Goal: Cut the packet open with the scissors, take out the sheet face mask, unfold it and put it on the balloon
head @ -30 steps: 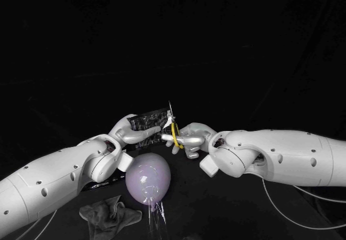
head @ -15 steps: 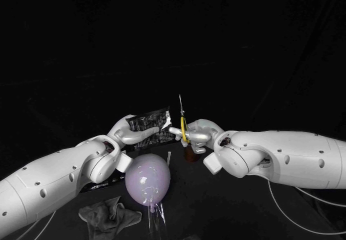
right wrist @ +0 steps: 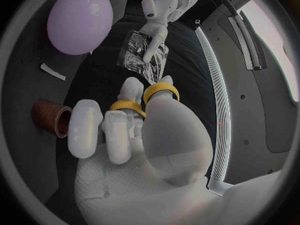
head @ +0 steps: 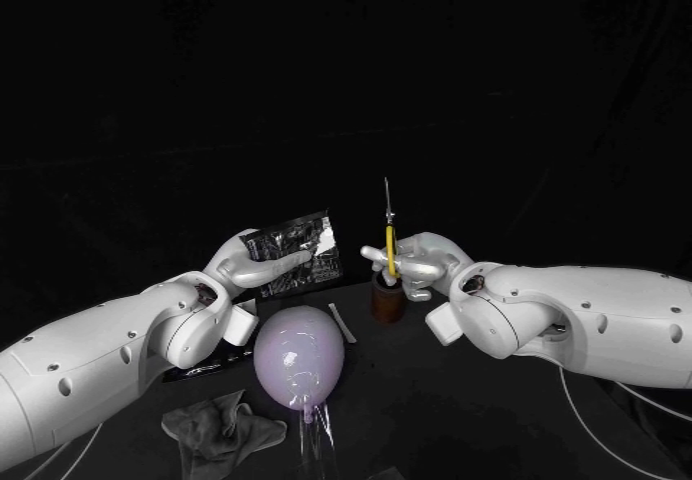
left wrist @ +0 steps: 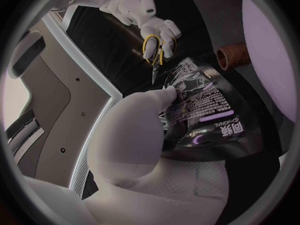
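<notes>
My left hand (head: 257,262) holds the dark, shiny packet (head: 296,250) up above the table, its right edge trimmed. To the right of it and apart from it, my right hand (head: 421,265) grips the yellow-handled scissors (head: 388,245), blades closed and pointing up. The lilac balloon (head: 299,358) lies on the table below both hands. The left wrist view shows the packet (left wrist: 203,105) in my left hand (left wrist: 140,130) and the scissors (left wrist: 153,47) beyond it. In the right wrist view, the yellow handles (right wrist: 156,92) ring my right hand's fingers (right wrist: 119,135), with the packet (right wrist: 142,55) and balloon (right wrist: 80,17) ahead.
A brown cup (head: 387,300) stands just under my right hand. A thin pale strip (head: 340,323) lies between the cup and the balloon. A crumpled grey cloth (head: 216,428) sits near the front left, beside a flat dark item (head: 202,370).
My right hand has drawn the scissors away from the packet's edge to the right and turned the blades upright. A narrow strip now lies on the table by the balloon.
</notes>
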`<control>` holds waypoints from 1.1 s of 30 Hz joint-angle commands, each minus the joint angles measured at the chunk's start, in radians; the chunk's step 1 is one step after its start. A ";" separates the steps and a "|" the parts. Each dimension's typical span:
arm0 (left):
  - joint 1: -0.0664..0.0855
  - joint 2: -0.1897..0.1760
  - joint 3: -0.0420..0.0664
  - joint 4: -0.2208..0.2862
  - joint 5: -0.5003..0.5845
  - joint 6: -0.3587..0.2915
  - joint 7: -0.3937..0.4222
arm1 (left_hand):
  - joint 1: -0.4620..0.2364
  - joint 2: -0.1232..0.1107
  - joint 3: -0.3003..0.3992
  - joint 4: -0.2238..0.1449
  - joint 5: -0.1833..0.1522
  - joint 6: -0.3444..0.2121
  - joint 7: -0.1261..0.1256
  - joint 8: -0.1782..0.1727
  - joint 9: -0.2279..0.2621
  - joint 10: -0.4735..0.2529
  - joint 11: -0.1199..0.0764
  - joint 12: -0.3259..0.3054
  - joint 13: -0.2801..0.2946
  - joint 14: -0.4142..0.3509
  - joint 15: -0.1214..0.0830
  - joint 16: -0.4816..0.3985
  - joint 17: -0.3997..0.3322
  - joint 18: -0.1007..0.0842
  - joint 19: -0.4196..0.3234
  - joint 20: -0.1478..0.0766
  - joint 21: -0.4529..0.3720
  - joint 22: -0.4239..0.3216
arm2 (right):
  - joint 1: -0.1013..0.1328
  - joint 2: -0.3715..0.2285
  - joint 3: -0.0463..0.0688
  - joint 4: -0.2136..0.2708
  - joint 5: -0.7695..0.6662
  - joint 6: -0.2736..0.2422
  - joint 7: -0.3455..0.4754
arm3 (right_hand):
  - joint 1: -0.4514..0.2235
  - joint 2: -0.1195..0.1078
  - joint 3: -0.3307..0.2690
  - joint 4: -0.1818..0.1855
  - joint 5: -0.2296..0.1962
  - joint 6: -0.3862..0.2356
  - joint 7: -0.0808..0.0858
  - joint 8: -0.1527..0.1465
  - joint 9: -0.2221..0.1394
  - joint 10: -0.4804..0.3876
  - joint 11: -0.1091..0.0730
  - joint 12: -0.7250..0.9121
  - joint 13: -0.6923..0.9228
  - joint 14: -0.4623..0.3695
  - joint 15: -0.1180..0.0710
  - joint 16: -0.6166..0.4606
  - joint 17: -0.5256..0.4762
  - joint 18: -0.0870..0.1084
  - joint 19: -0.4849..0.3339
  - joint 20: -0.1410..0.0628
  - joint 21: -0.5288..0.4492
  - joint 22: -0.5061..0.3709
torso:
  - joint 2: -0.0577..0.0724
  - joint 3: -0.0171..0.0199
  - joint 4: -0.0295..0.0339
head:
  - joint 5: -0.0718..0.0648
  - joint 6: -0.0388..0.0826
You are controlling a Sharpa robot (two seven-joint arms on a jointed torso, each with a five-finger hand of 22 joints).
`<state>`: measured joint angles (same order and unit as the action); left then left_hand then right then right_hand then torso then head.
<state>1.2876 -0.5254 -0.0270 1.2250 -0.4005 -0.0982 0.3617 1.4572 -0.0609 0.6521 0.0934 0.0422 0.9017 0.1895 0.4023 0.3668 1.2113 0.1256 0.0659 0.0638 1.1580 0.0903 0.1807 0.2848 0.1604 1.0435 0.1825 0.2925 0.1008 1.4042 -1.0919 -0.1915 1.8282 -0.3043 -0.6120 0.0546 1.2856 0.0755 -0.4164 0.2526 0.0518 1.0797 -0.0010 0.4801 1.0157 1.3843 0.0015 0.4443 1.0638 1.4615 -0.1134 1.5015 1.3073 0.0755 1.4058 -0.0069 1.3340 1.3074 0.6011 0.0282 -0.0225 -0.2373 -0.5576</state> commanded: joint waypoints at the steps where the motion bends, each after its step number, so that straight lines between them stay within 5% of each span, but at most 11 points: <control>1: 0.001 -0.021 0.001 0.023 0.109 0.072 0.073 | 0.000 0.012 0.000 -0.005 0.007 0.006 0.000 0.006 0.052 -0.004 0.004 -0.005 -0.001 -0.001 -0.005 -0.005 0.001 0.019 -0.007 0.001 0.002 -0.002 | -0.004 -0.007 -0.002 0.002 0.044 0.015 0.109 | 0.094 0.095 -0.007 -0.001 -0.002 -0.006 -0.001 -0.006 0.002 0.112 -0.071 0.563 0.001 0.080 -0.007 -0.006 0.118 -0.010 -0.002 0.001 -0.004 0.100 | -0.001 -0.0005 0.0004 | 0.016 -0.006; 6: 0.001 -0.080 0.001 0.071 0.176 0.094 0.089 | -0.001 0.013 0.000 -0.005 0.007 0.006 0.000 0.005 0.053 -0.005 0.004 -0.005 -0.001 -0.001 -0.005 -0.006 0.001 0.019 -0.008 0.001 0.002 -0.002 | -0.024 -0.014 -0.006 0.002 0.081 0.032 0.164 | 0.107 0.105 -0.008 -0.007 -0.002 -0.006 -0.001 -0.011 0.006 0.112 -0.071 0.571 0.012 0.081 -0.007 -0.003 0.124 -0.012 0.001 0.002 0.001 0.104 | -0.002 -0.0008 0.0018 | 0.031 -0.014; 16: -0.014 -0.207 -0.003 0.162 0.235 0.101 0.088 | -0.003 0.013 0.000 -0.004 0.007 0.006 0.000 0.005 0.053 -0.005 0.005 -0.005 -0.001 -0.001 -0.004 -0.006 0.001 0.019 -0.009 0.002 0.001 -0.003 | -0.060 -0.014 -0.009 -0.005 0.129 0.017 0.230 | 0.158 0.139 0.002 -0.037 -0.002 -0.002 -0.005 -0.021 0.014 0.115 -0.075 0.592 0.038 0.086 -0.010 0.007 0.143 -0.014 0.007 0.001 0.011 0.113 | -0.002 -0.0038 0.0043 | 0.094 -0.064; 23: -0.028 -0.303 -0.021 0.230 0.245 0.091 0.090 | -0.004 0.014 0.000 -0.003 0.007 0.006 -0.001 0.005 0.053 -0.004 0.004 -0.004 -0.001 0.000 -0.004 -0.006 0.001 0.019 -0.008 0.002 0.002 -0.003 | -0.076 -0.005 -0.010 -0.015 0.137 0.017 0.245 | 0.162 0.143 0.002 -0.041 -0.002 -0.001 -0.006 -0.022 0.016 0.115 -0.075 0.597 0.043 0.087 -0.010 0.010 0.147 -0.015 0.010 0.000 0.015 0.116 | -0.002 -0.0083 0.0059 | 0.130 -0.085; 26: -0.040 -0.341 -0.031 0.248 0.247 0.094 0.088 | -0.006 0.014 -0.001 -0.003 0.007 0.007 -0.002 0.005 0.054 -0.003 0.004 -0.003 0.000 0.001 -0.005 -0.006 0.002 0.020 -0.008 0.002 0.002 -0.003 | -0.082 -0.001 -0.010 -0.020 0.141 0.018 0.248 | 0.163 0.144 0.002 -0.041 -0.002 -0.001 -0.006 -0.022 0.016 0.116 -0.075 0.598 0.044 0.087 -0.010 0.010 0.148 -0.015 0.010 0.000 0.015 0.116 | -0.003 -0.0088 0.0094 | 0.152 -0.106; 33: -0.083 -0.419 -0.045 0.277 0.251 0.140 0.062 | -0.010 0.014 -0.003 -0.002 0.007 0.010 -0.003 0.006 0.055 0.000 0.002 -0.002 0.000 0.004 -0.006 -0.005 0.003 0.021 -0.005 0.002 0.004 -0.002 | -0.094 0.007 -0.010 -0.039 0.145 0.022 0.253 | 0.165 0.145 0.001 -0.043 -0.002 -0.001 -0.006 -0.023 0.017 0.116 -0.075 0.601 0.047 0.087 -0.010 0.011 0.150 -0.015 0.009 0.000 0.015 0.116 | -0.008 -0.0148 0.0151 | 0.235 -0.165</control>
<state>1.2092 -0.9393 -0.0717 1.4933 -0.1684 -0.0082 0.4274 1.4499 -0.0501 0.6521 0.0934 0.0457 0.9061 0.1857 0.4038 0.3812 1.2113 0.1256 0.0659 0.0639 1.1594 0.0918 0.1807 0.2873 0.1638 1.0400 0.1860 0.2924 0.0998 1.3122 -1.0861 -0.2028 1.7930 -0.1653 -0.6045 0.2779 1.2938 0.0726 -0.4148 0.2176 0.0519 1.0793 -0.0002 0.4620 1.0314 1.3853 0.0025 0.4492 1.1095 1.4655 -0.1157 1.5067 1.3073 0.0741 1.4077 -0.0090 1.3456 1.3073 0.5954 0.0165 -0.0106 -0.0327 -0.6997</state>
